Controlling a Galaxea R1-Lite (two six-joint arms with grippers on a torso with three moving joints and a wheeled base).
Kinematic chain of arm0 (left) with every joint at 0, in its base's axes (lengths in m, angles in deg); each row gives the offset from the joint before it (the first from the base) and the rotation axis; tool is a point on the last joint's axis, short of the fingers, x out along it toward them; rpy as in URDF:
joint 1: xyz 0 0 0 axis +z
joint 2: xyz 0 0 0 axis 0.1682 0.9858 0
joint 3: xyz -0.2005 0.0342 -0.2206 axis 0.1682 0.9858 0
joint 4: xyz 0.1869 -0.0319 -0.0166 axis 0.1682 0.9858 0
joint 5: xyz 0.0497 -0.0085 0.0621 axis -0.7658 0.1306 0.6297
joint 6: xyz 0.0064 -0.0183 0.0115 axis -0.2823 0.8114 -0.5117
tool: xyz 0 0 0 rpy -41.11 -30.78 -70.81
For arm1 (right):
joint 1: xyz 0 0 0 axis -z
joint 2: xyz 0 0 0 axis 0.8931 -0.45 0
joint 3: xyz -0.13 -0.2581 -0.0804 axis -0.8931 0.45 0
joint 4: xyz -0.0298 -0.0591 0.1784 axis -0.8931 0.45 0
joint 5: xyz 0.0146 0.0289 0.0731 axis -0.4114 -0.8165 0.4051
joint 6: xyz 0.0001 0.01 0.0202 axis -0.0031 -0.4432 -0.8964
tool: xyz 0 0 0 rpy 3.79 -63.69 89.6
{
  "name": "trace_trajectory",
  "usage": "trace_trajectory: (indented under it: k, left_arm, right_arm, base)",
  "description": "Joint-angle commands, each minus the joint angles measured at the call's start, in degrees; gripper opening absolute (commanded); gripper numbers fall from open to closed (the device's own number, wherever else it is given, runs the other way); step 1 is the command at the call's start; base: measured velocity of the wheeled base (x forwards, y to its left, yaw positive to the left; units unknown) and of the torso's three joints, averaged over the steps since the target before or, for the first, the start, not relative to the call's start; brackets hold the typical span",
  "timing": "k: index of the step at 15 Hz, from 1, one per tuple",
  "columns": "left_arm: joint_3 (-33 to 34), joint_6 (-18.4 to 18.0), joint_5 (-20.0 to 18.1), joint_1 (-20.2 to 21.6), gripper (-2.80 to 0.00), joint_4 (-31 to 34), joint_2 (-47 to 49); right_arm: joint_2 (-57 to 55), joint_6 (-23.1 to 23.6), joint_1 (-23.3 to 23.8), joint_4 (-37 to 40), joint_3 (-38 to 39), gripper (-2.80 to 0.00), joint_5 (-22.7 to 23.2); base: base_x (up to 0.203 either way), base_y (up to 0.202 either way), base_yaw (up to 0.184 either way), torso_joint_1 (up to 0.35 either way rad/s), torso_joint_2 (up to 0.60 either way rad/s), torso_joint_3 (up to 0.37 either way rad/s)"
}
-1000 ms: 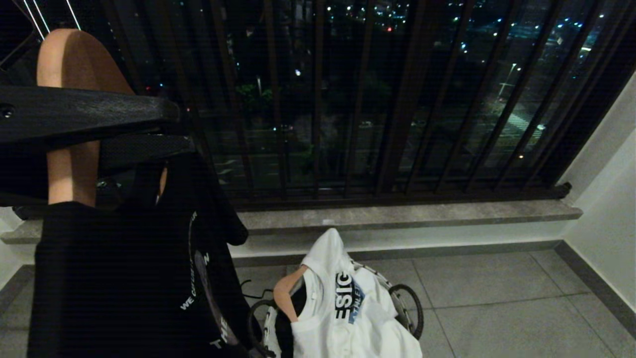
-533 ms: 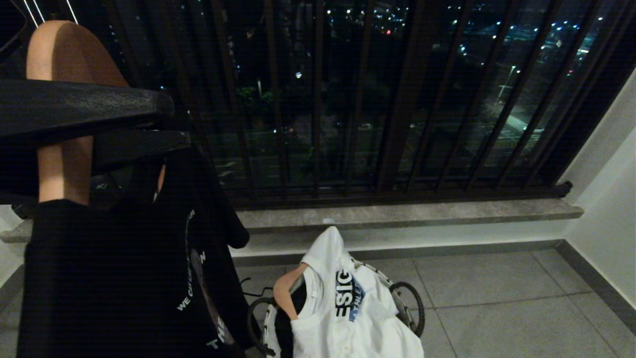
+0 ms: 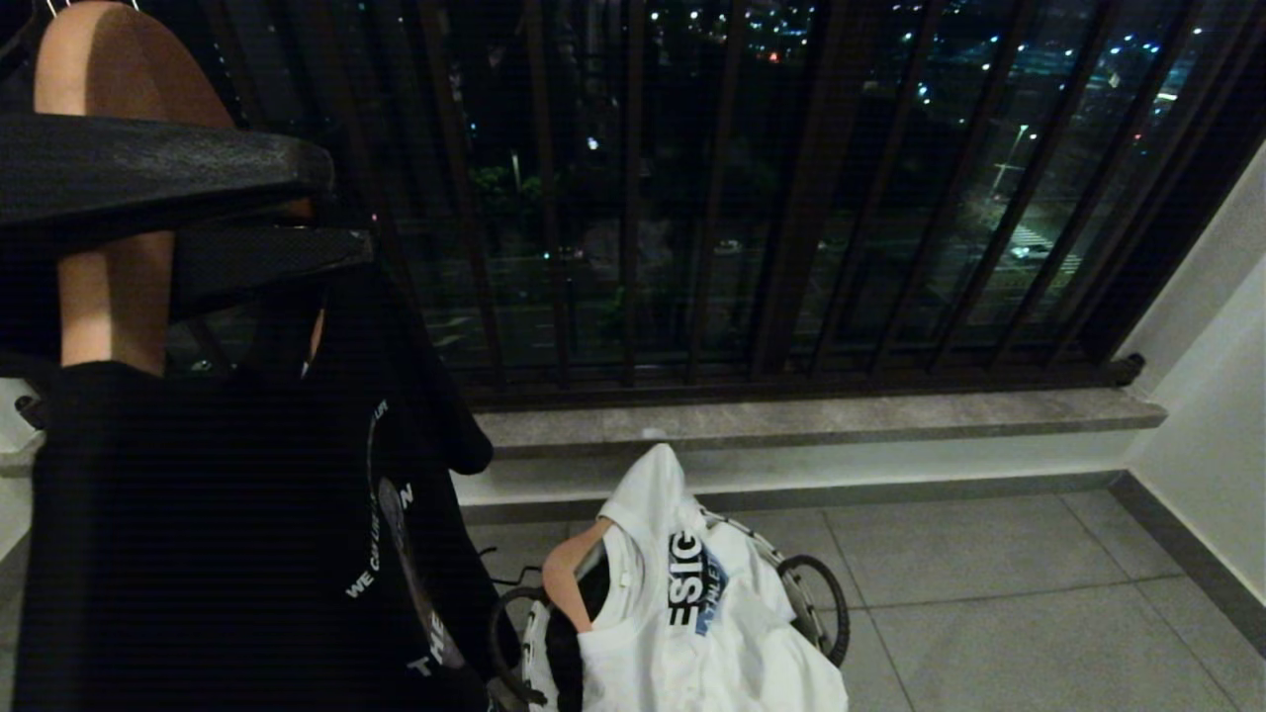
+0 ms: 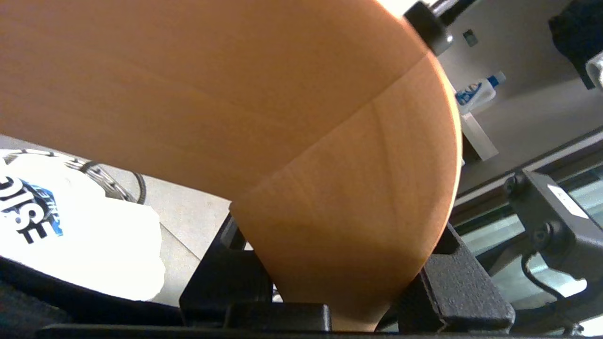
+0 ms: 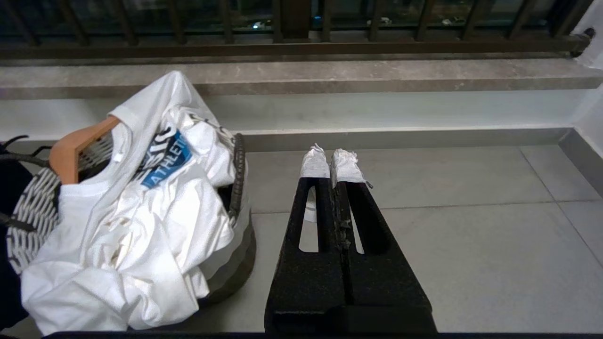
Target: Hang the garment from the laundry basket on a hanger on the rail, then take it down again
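The left gripper [image 3: 297, 213] grips a wooden hanger [image 3: 109, 198] carrying a black shirt [image 3: 227, 534]; next, hook it onto the rail overhead.

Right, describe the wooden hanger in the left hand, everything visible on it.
The wooden hanger is broad, smooth, light brown wood with a rounded shoulder and a visible joint line across the grain. The left hand clamps it, black fingers on either side of the wood. A black T-shirt with white lettering hangs from it, covering its lower part. It is held up at the head view's left, above the floor and beside the laundry basket.
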Motion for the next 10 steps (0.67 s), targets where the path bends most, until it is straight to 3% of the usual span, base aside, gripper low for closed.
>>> trace_trajectory:
  k: [1, 10]
  left_arm:
    - [-0.7, 0.2, -0.2, 0.0, -2.80, -0.1, 0.7]
    - [-8.1, 0.2, -0.2, -0.2, -2.80, 0.6, 5.7]
  right_arm:
    - [-0.1, 0.0, 0.0, 0.0, 0.0, -2.80, 0.0]
    - [-0.1, 0.0, 0.0, 0.0, 0.0, -2.80, 0.0]
  base:
    - [0.000, 0.000, 0.000, 0.000, 0.00, 0.000]
    - [0.000, 0.000, 0.000, 0.000, 0.00, 0.000]
